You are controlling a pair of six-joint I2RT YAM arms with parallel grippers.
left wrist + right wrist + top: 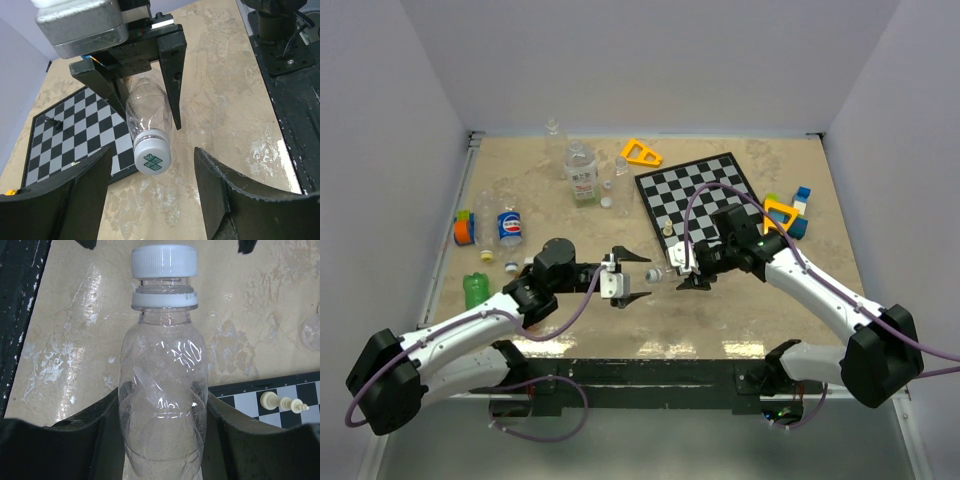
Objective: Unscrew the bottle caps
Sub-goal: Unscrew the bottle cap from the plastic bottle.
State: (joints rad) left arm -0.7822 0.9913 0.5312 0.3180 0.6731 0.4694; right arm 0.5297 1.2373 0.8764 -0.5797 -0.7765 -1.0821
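My right gripper (682, 268) is shut on a clear unlabelled bottle (163, 405) and holds it level above the table, neck pointing left. Its white cap (152, 156), with a green logo on top, is still on the neck and also shows in the right wrist view (164, 261). My left gripper (644, 277) is open and faces the cap head-on. The cap sits just at the level of the fingertips (95, 172), between them, with a gap on each side. More bottles stand or lie at the back left: a labelled clear one (582, 172), a blue cola one (510, 226) and a green one (476, 290).
A chessboard (700, 195) with small chess pieces (283, 403) lies under and behind the right gripper. A yellow triangle (640, 152) and coloured blocks (790, 212) lie at the back and right. Loose caps (607, 202) lie near the bottles. The black base rail runs along the near edge.
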